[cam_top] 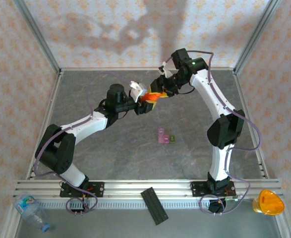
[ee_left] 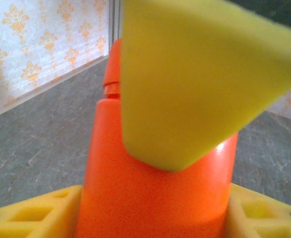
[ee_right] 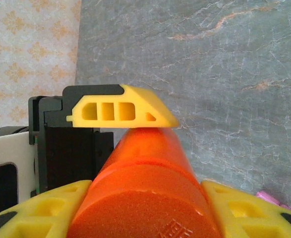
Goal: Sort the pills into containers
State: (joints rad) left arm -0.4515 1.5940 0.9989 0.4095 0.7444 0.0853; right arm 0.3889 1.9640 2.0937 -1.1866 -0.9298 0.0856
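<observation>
Containers (cam_top: pixel 163 136), a translucent pink-purple box joined to a smaller green one, sit on the grey table (cam_top: pixel 110 153) near its middle, between the two arms and well apart from both claws; whether anything lies inside them is too small to tell. Farther back, above the table, the two arms meet around an orange bottle (cam_top: pixel 153 97); the left gripper (cam_top: pixel 144 103) comes at it from the left and the right gripper (cam_top: pixel 161 93) from the right. In the left wrist view the bottle stands between that claw's yellow fingers, but they are opening, so the left claw is not clenched on the bottle; a yellow finger of the other claw lies across its front. In the right wrist view the bottle's flat end sits tight between the right claw's yellow fingers, grasped there; one left finger rests on the bottle's far part. A pink edge of the containers shows at the lower right corner of that view.
</observation>
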